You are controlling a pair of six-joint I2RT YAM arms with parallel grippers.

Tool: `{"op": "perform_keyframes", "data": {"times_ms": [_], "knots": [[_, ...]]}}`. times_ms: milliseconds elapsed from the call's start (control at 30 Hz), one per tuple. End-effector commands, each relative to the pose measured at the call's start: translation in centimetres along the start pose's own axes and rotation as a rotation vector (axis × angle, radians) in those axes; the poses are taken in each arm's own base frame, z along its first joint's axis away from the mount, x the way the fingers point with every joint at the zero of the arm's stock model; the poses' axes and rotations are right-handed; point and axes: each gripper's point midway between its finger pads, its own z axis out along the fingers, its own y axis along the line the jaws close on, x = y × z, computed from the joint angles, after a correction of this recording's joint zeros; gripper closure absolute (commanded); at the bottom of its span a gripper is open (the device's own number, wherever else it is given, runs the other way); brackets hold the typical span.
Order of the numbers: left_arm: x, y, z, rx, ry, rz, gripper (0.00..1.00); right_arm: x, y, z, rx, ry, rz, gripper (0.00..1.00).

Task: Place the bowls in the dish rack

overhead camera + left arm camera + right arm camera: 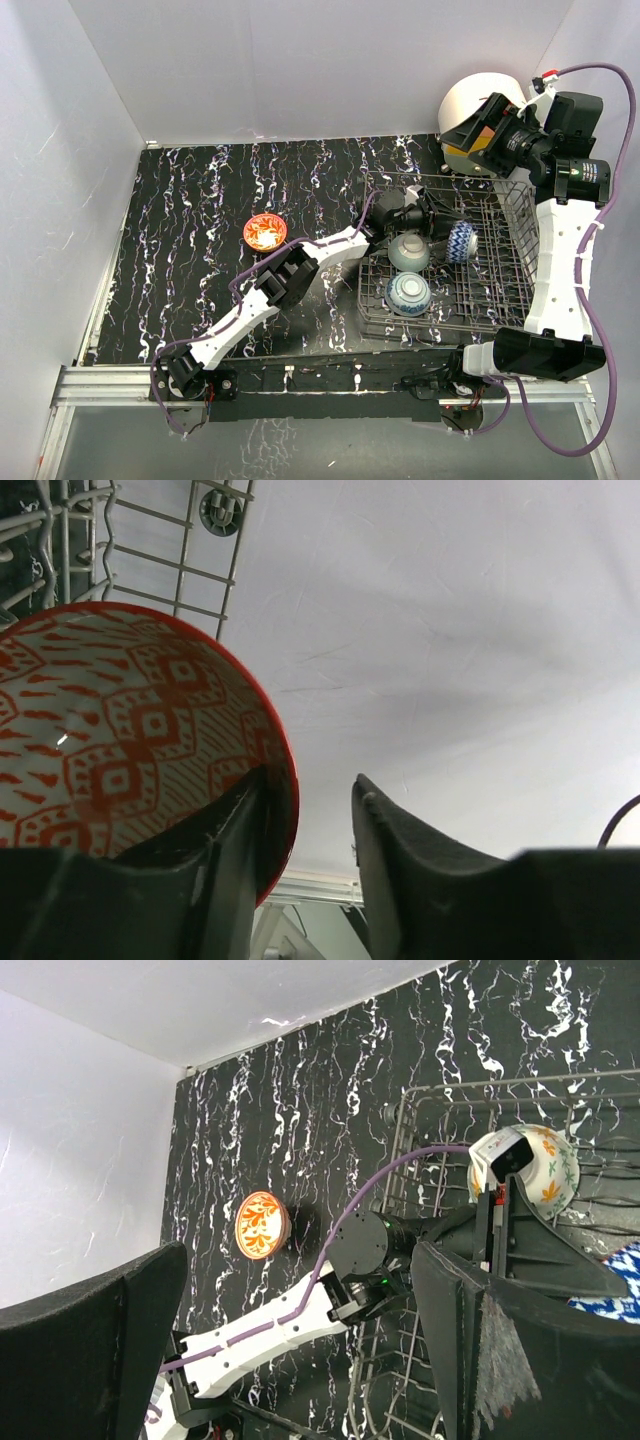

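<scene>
From above, my left gripper (415, 212) had reached over the dish rack (520, 262), where two bowls already sat; an orange-flowered bowl (265, 232) waited on the table. The left wrist showed the fingers open around a red-patterned bowl's (120, 740) rim. The right wrist showed my right gripper (300, 1350) wide open, idle. Next, I judged, it needed seating between tines.

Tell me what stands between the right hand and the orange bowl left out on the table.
The left arm reaches across the line between the right hand and the orange bowl. The dish rack rim also lies between them. The right hand hovers open above the rack's far right corner.
</scene>
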Motion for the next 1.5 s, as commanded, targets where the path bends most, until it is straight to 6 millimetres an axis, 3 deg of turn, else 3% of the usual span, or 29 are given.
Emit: {"op": "perform_keyframes", "data": {"times_ms": [0,300,533,767,900,1167,1333,1467], "knots": [[-0.5,0.5,-0.5,-0.004,0.007,-0.028,0.55,-1.4,1.0,-1.3,-0.002,-0.06,-0.055,0.02],[-2.0,-1.5,-2.1,0.012,-0.028,0.011,0.45,-1.2,0.5,-0.8,0.006,-0.041,-0.037,0.02],[-3.2,-3.0,-5.3,-0.032,-0.054,0.077,0.4,-0.8,-0.2,-0.7,0.035,-0.039,-0.023,0.02],[-2.6,-2.5,-7.2,-0.133,-0.031,0.116,0.39,-0.2,-1.1,-0.6,0.071,-0.03,-0.017,0.02],[-2.0,-3.7,-7.4,-0.121,-0.015,0.147,0.39,-0.2,-1.7,-0.8,0.106,-0.038,-0.009,0.02],[-0.4,-9.3,-8.2,-0.093,0.034,0.278,0.39,3.1,-5.8,-0.5,0.271,0.049,0.071,0.02],[0.9,-11.4,-10.2,-0.121,0.032,0.339,0.39,5.7,-9.2,-1.2,0.404,0.065,0.083,0.02],[1.9,-12.9,-12.7,-0.187,0.029,0.423,0.4,9.3,-12.6,-1.1,0.507,0.137,0.11,0.01]]}}
